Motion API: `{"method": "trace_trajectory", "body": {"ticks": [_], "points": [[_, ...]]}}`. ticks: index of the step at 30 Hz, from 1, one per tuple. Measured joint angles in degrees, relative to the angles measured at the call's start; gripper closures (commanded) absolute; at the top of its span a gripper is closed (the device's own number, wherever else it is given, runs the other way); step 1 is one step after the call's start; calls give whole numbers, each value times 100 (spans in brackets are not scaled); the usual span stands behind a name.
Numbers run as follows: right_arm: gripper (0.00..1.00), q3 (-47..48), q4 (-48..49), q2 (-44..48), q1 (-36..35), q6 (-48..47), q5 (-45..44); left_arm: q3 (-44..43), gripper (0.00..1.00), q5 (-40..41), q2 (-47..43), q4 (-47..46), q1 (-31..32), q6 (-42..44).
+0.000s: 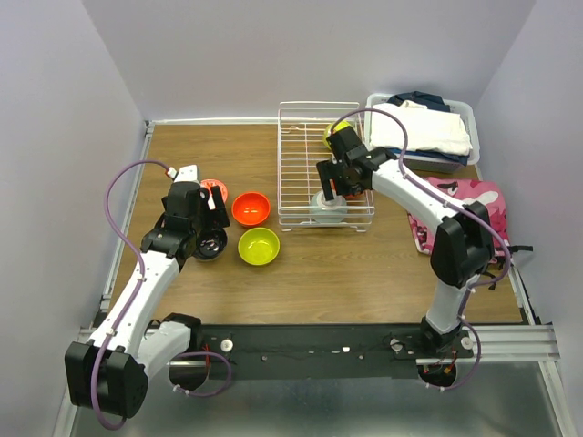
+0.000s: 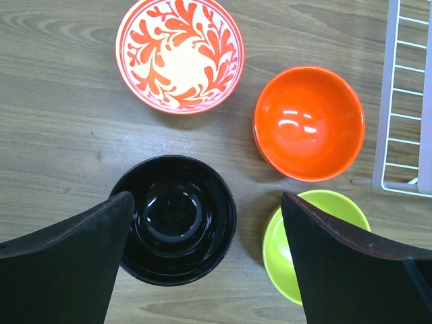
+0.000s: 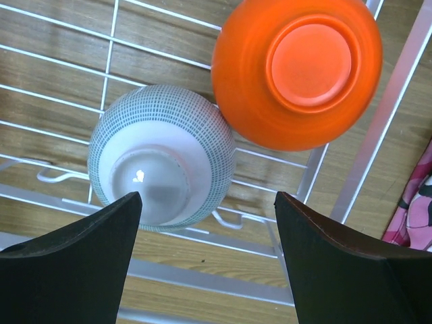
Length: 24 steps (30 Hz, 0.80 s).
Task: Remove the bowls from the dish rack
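Observation:
The white wire dish rack (image 1: 301,168) stands at the table's back centre. In it, a pale blue bowl (image 3: 162,155) and an orange bowl (image 3: 297,74) lie upside down side by side near the front right corner, and a lime-green bowl (image 1: 334,133) sits at the back. My right gripper (image 3: 208,196) hangs open just above them, its left finger over the blue bowl's edge. On the table lie a white-and-red patterned bowl (image 2: 179,54), an orange bowl (image 2: 308,121), a lime-green bowl (image 2: 275,253) and a dark-inside bowl (image 2: 173,219). My left gripper (image 2: 206,199) hovers open above the dark bowl, holding nothing.
A grey bin of folded clothes (image 1: 424,132) stands right of the rack at the back. A pink patterned cloth (image 1: 460,209) lies by the right arm. The rack's left side (image 2: 426,135) is close to the table's orange bowl.

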<state>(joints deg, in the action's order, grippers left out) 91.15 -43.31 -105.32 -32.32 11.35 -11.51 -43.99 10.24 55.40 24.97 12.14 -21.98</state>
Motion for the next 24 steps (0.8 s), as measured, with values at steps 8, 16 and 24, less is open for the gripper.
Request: {"method": "trace_trajectory", "body": {"ticks": [8,16,24], "points": [[13,219,227,-382,-96,-42,-7,0,1,0,9,2,0,0],[13,1126,647,-1161,-219,-44,-70,0,1,4,13,2,0,2],[12,1661,807,-1576,-229,-247,-216,0,1,4,66,4,0,2]]}}
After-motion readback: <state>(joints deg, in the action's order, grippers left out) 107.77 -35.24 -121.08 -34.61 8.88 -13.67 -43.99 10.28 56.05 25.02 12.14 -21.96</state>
